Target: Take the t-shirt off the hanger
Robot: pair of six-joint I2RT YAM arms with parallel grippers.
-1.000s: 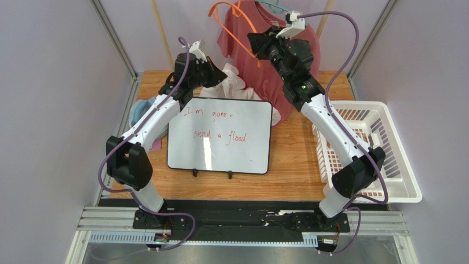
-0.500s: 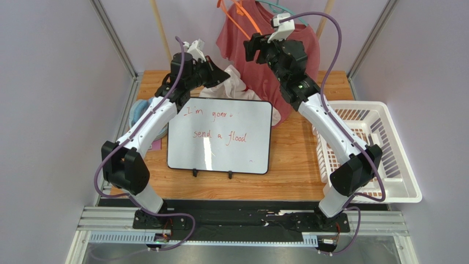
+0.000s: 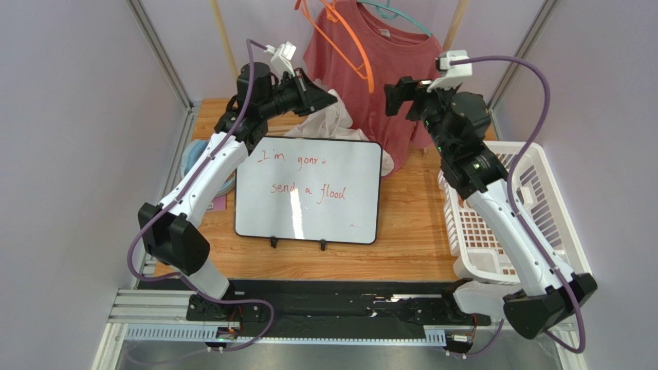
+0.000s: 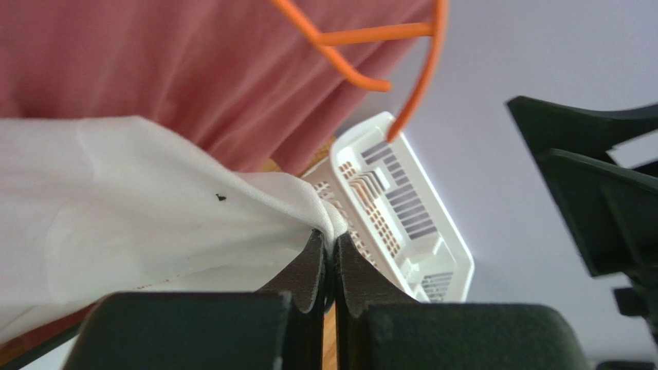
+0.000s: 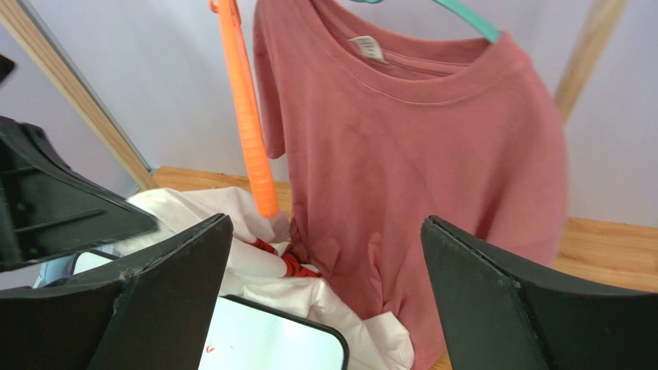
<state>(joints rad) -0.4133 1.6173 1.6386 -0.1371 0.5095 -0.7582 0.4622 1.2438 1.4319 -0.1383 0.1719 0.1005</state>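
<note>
A white t-shirt (image 3: pixel 330 117) lies bunched behind the whiteboard. My left gripper (image 3: pixel 328 99) is shut on a fold of the white t-shirt (image 4: pixel 139 200), the jaws (image 4: pixel 334 239) pinched tight on the cloth. An orange hanger (image 3: pixel 351 38) hangs bare from the rail, its lower tip (image 5: pixel 266 204) ending just over the white cloth (image 5: pixel 232 223). A red t-shirt (image 3: pixel 386 69) hangs on a teal hanger (image 3: pixel 398 14). My right gripper (image 3: pixel 394 96) is open and empty in front of the red t-shirt (image 5: pixel 417 139), its jaws (image 5: pixel 326 223) wide apart.
A whiteboard (image 3: pixel 309 189) with red writing stands mid-table. A white slatted basket (image 3: pixel 540 208) sits at the right edge. Something blue (image 3: pixel 189 162) lies at the left edge. Wooden rack poles (image 3: pixel 228 46) rise at the back.
My right gripper has opened, let go of the orange hanger, and pulled back to the right and down. My left gripper has moved right and up with the white cloth.
</note>
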